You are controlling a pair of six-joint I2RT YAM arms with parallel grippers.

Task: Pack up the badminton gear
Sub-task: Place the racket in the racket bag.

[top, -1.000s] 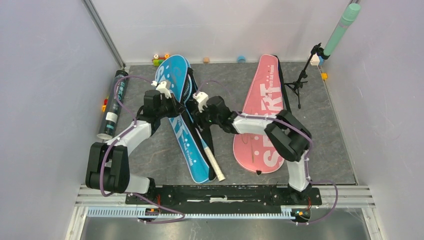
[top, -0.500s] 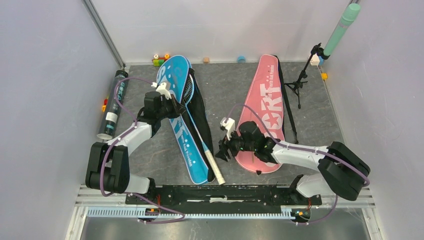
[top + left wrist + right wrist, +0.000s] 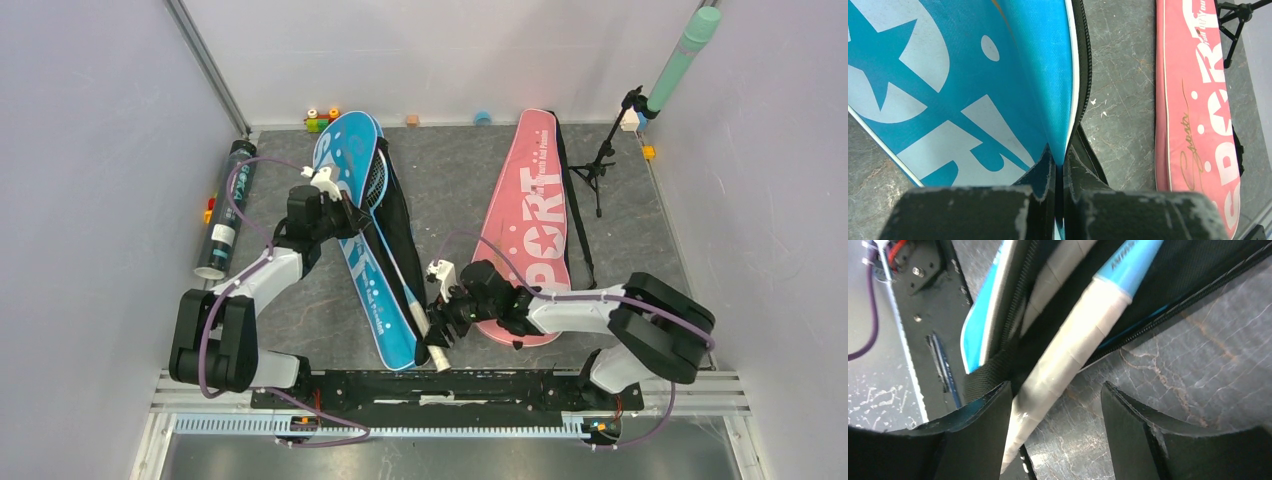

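Right pincer [image 3: 1054, 400], open, straddles the white racket handle [image 3: 1083, 335], whose length runs along the blue bag [image 3: 372, 285] and out its near end. Left pincer [image 3: 1060, 167] pinches that bag's open edge.

Blue racket bag [image 3: 973, 75]: smooth woven cloth. Racket handle [image 3: 1068, 355]: white wrapped tape. Table [image 3: 1128, 75]: matt marbled grey.

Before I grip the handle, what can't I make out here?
- Right wrist: racket handle's butt end blurred against the right pincer's finger; contact unclear.
- Left wrist: the blue bag's lifted flap hides what lies inside.
- Top: the pink bag's cover hides any contents.
- Top: dark tube's inside too small to see.
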